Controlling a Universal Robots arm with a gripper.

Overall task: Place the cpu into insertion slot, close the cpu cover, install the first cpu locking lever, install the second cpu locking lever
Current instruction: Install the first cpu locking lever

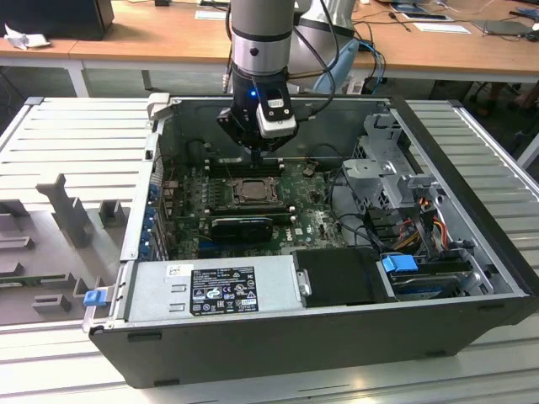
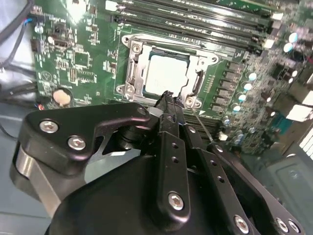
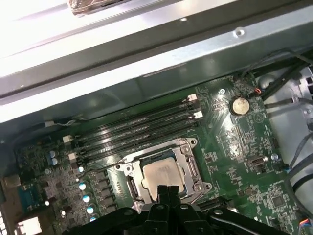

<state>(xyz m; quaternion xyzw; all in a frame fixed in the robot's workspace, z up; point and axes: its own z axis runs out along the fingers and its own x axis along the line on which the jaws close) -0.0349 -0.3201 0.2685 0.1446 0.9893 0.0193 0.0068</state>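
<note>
The chip already lies in its socket on the board inside the open computer case. The cover frame seems to be down around it, so I judge the locking step is in hand. The gripper, pinched together and empty, hovers above the chip in its socket; this work likely calls for a steady, well-aimed push.

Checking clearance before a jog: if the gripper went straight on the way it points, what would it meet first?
Most likely the seated cpu; in both wrist views the gripper points there. Depth is unclear, so it might land on the cpu cover instead.
</note>
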